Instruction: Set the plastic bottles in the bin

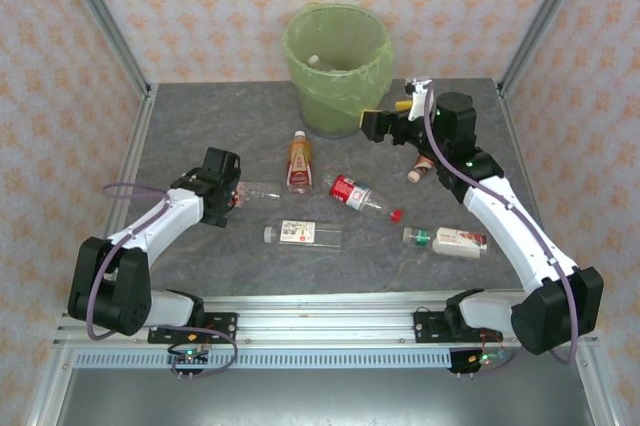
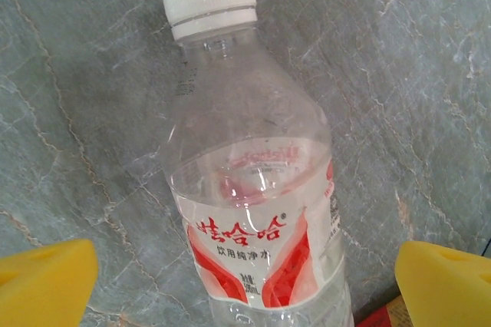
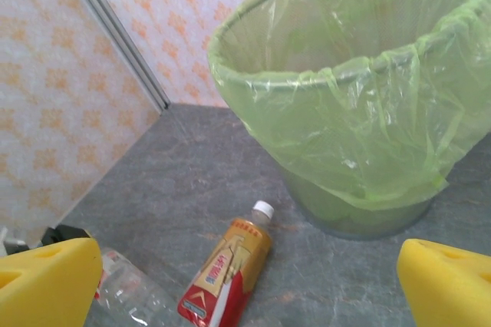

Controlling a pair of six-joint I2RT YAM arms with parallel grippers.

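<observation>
Several plastic bottles lie on the grey table. My left gripper [image 1: 232,196] [image 2: 245,289] is open and straddles a clear bottle with a white cap and red-and-white label [image 2: 253,189] [image 1: 258,191]; its yellow fingertips [image 2: 46,281] stand apart from the bottle's sides. The bin [image 1: 335,66] [image 3: 360,112], lined with a light-green bag, stands at the back. My right gripper [image 1: 385,121] [image 3: 245,285] hangs open and empty just right of the bin. An orange-labelled bottle [image 1: 298,161] [image 3: 226,265] lies in front of the bin.
More bottles lie on the table: a red-labelled one [image 1: 358,194], a clear white-labelled one [image 1: 302,234], a white-capped one [image 1: 448,239], and one partly under the right arm [image 1: 420,170]. Patterned walls and metal posts close in the table [image 1: 200,116] on three sides.
</observation>
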